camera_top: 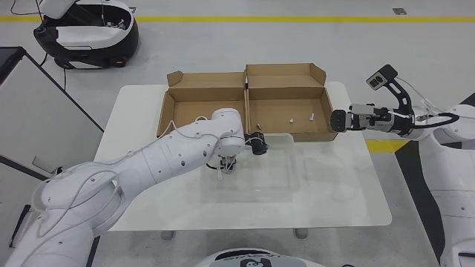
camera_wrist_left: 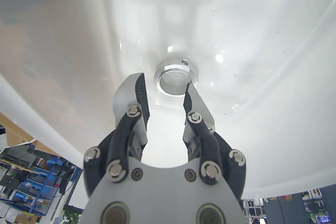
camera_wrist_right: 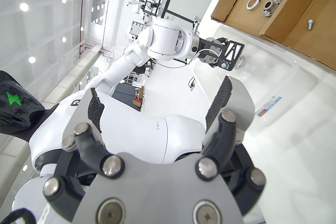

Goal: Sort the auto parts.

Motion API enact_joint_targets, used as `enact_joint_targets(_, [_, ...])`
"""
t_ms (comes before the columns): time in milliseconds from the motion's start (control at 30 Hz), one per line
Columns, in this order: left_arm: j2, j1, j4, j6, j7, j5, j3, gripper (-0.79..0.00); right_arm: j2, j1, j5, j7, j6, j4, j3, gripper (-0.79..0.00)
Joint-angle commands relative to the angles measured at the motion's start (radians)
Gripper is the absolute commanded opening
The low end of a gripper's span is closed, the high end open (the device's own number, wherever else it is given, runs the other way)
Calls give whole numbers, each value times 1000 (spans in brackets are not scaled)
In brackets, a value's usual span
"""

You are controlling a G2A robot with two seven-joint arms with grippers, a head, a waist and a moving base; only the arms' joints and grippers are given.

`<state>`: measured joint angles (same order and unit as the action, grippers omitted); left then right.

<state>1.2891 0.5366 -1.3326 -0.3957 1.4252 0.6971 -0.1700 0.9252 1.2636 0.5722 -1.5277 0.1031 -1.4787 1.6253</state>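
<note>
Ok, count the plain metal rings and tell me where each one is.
2. One ring lies in the clear bin at the open fingers of the left gripper; the other ring lies in the cardboard box, beside a flanged part. The arm may hide more.

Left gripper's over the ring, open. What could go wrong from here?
1. One fingertip lines up over the rim of the ring, not outside it: lowering may strike the ring and flick it away.
2. The surface under it looks glossy, so a one-sided push on closing could slide it.

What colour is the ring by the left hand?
Shiny silver; the ring shows best in the left wrist view.
</note>
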Motion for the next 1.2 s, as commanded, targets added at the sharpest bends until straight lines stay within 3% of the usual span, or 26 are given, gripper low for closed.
enact_joint_targets(0, [4,2,8,-2,-2,3,0,-459,0,0,0,0,0,0,0,0])
enact_joint_targets(533, [27,23,59,-27,-27,26,0,-545,0,0,0,0,0,0,0,0])
enact_joint_targets(1167, [16,24,49,-21,-21,30,0,-613,0,0,0,0,0,0,0,0])
